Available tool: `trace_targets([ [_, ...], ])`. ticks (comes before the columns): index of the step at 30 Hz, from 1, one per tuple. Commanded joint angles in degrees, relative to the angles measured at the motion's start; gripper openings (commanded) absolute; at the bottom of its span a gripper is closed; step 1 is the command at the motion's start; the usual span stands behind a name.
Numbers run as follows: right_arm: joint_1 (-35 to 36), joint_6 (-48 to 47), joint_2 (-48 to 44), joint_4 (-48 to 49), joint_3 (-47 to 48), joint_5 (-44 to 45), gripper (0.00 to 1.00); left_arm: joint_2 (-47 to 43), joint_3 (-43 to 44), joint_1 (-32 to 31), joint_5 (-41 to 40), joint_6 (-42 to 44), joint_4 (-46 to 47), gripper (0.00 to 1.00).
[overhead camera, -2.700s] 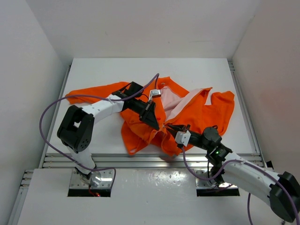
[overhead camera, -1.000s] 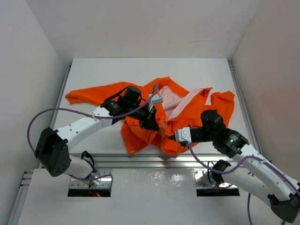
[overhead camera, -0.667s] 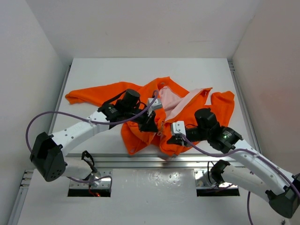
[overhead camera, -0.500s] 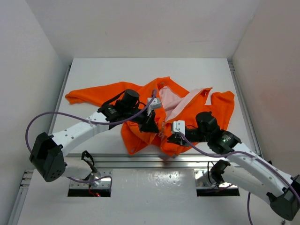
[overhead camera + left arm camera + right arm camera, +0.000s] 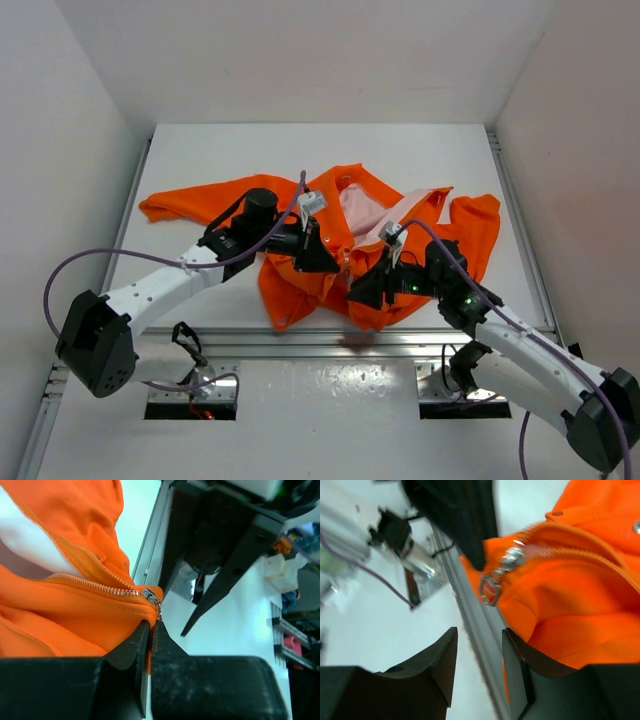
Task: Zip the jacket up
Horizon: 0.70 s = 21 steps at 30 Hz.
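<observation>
No legible text or markings anywhere.

a white table sits boxed in by plain white walls at the left, right and back. a ribbed aluminium rail runs along its near edge. the light is soft and even.

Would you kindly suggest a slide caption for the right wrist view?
Right end effector, open, facing the silver zipper pull of the orange jacket.
</observation>
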Motion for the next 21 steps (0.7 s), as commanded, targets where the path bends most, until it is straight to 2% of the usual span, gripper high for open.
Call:
trace_targets([
  [1,-1.99,15.87,1.2,11.59,-0.48,0.06,0.42,-3.22,-0.45,1.01,0.95,-6.98,9.3,0.0],
  [4,-4.45,20.72,2.6,16.5,-1.01,-0.72,0.43,-3.22,-1.15,2.06,0.95,-11.46,11.77,0.0],
  [5,-4.9,18.29,2.78,16.0,0.3,-2.73,0.43,-2.62,-1.16,2.67,0.95,-13.29,12.38,0.0],
  [6,-4.9,13.57,2.52,13.73,2.75,-2.4,0.43,-2.61,-1.16,2.68,0.95,-14.27,12.39,0.0],
  [7,-4.46,10.74,1.04,6.32,3.99,-2.05,0.43,-2.09,-1.16,3.28,0.95,-15.32,12.39,0.0],
  [9,-3.24,-2.58,-0.28,3.88,6.89,-0.39,0.43,-1.3,-1.16,4.6,0.95,-18.39,12.39,0.0],
  [10,-2.62,-5.35,-0.9,1.08,7.6,1.01,0.43,-0.42,-1.16,4.61,0.95,-19.45,12.39,0.0],
  [12,-0.35,-17.88,-3.36,-4.54,9.53,2.77,0.47,0.72,-0.64,6.45,0.95,-22.17,12.39,0.0],
  [13,0.11,-20.21,-4.41,-5.53,9.89,4.44,0.49,1.43,-0.63,6.45,1.56,-23.23,11.87,0.0],
  [15,1.86,-31.25,-6.34,-8.15,9.9,5.85,0.53,3.36,-0.63,8.03,3.32,-25.69,13.69,0.0],
  [19,8.27,-48.32,-9.87,-7.12,4.55,14.19,0.65,5.12,-0.63,8.65,4.9,-31.05,16.87,0.0],
  [20,10.29,-58.45,-10.22,-4.77,3.32,14.99,0.66,5.12,-0.63,8.65,6.04,-32.2,17.83,0.0],
  [21,11.09,-61.33,-11.7,-0.66,1.48,16.13,0.68,5.82,-0.63,8.65,6.66,-33.78,21.06,0.0],
])
